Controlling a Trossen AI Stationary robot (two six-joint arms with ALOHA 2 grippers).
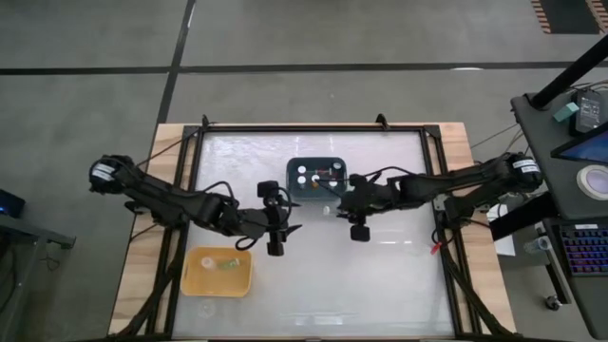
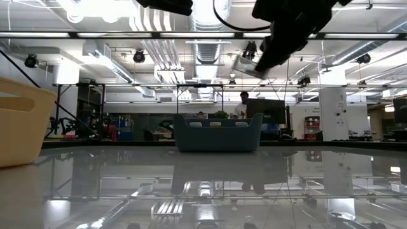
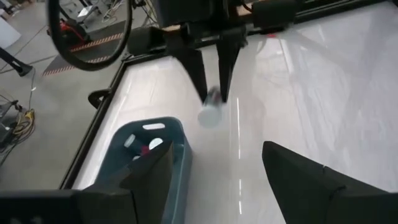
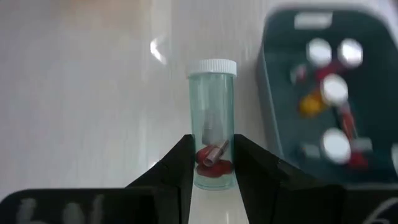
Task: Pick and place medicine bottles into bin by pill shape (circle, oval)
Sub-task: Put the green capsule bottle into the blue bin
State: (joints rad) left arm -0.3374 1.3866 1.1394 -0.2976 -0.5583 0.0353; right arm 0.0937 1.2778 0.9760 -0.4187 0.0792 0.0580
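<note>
My right gripper (image 1: 334, 208) is shut on a clear medicine bottle (image 4: 212, 124) with a white cap and red pills at its bottom. It holds the bottle above the table, just near of the dark bin (image 1: 318, 176); the bottle also shows in the low view (image 2: 248, 67). Several white-capped bottles lie in the dark bin (image 4: 329, 93). My left gripper (image 3: 217, 168) is open and empty. It sits left of the right gripper in the high view (image 1: 293, 228) and points toward it. A yellow bin (image 1: 218, 271) at the near left holds two bottles. My right gripper pinches the bottle's lower body (image 4: 214, 171), near its base, between its two fingers. The fingers come from the table's right. The capped end (image 4: 212, 67) sticks out past the fingertips toward the table's left. The bottle is tilted and lifted clear of the table.
The dark bin (image 2: 219, 133) stands at the table's far middle and the yellow bin (image 2: 19, 121) at the near left. The glossy white table top (image 1: 380, 275) lies between them. A black frame (image 1: 313, 126) runs around the table's edges.
</note>
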